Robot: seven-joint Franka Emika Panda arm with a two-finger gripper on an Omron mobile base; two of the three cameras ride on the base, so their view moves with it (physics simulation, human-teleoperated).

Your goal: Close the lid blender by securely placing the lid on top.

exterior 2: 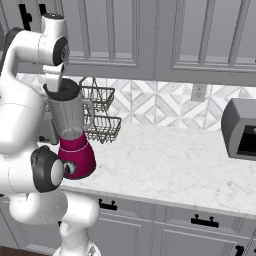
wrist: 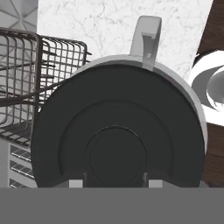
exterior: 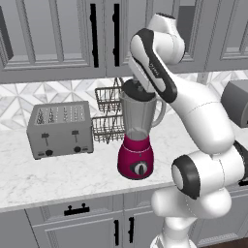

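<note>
- Now the lid (wrist: 118, 144) sits at the jar mouth of the blender (exterior: 137, 140), which stands on the counter (exterior 2: 165, 160) just in front of the wire basket (exterior: 107, 114), toaster (exterior: 60, 129) to its left
- Gripper (wrist: 114, 181) looks pinched on the lid's centre knob w/ tips either side; can't tell if fully seated
- Hand view: lid disc roughly concentric w/ rim; jar handle (wrist: 146, 37) pokes out beyond it
- Judgement: press straight down, no tilt; keep centred; release only once the lid is flush; then lift clear vertically so it doesn't drag off
</note>
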